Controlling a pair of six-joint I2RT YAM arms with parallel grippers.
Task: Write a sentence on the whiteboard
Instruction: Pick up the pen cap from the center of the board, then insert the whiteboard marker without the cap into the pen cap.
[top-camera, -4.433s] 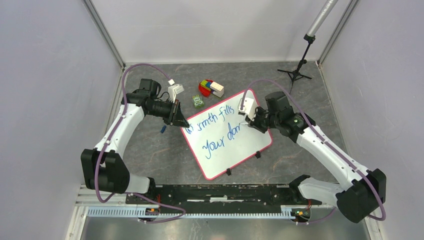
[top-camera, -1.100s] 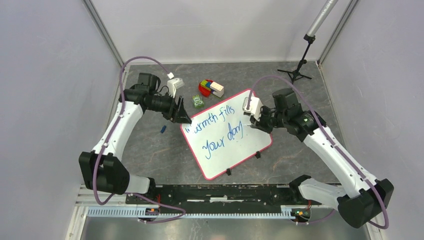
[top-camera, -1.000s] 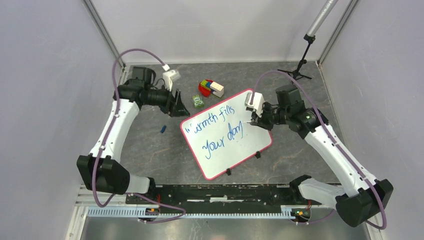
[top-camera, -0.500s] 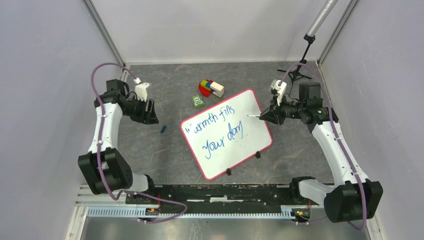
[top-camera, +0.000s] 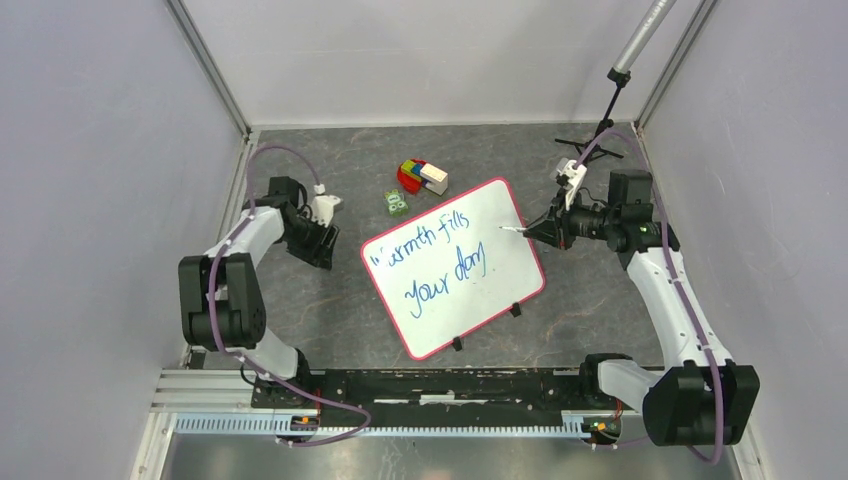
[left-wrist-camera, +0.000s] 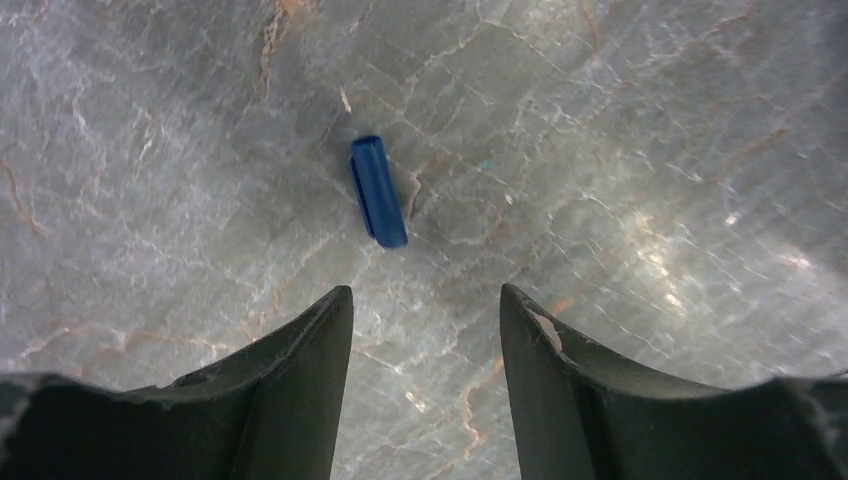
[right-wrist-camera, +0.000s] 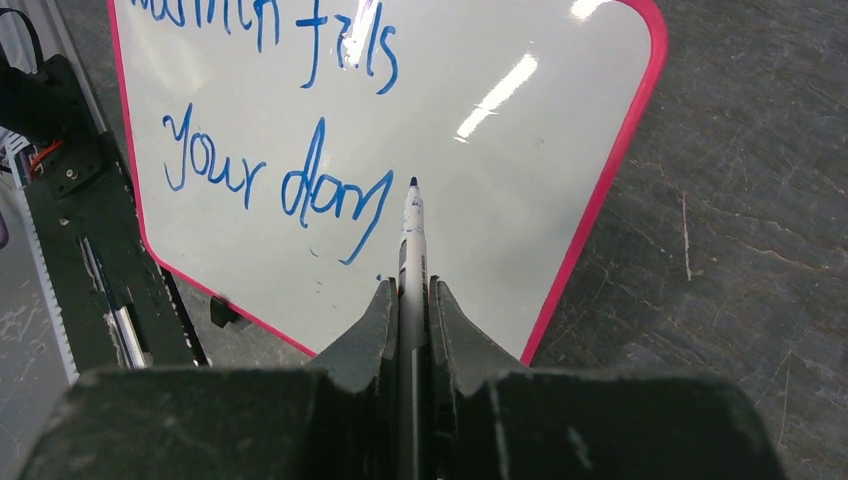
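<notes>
1 blue cap (left-wrist-camera: 378, 191) below left jaws

A small blue cap (left-wrist-camera: 378, 191) lies flat on the grey, marble-veined table top (top-camera: 330, 330), with bare surface all round it. Toward the back sits a little heap of toy blocks (top-camera: 418, 175), red, blue, yellow and green, with a pale block at its right side. Just beside the heap, a bit nearer and to the left, is a small green packet (top-camera: 397, 203). In the far right corner stands a black tripod (top-camera: 597, 140) carrying a silver pole (top-camera: 640, 38) that slants up out of view. A white marker (right-wrist-camera: 413, 240), uncapped, shows its dark tip. Pale grey walls (top-camera: 100, 150) close in the sides and back.
</notes>
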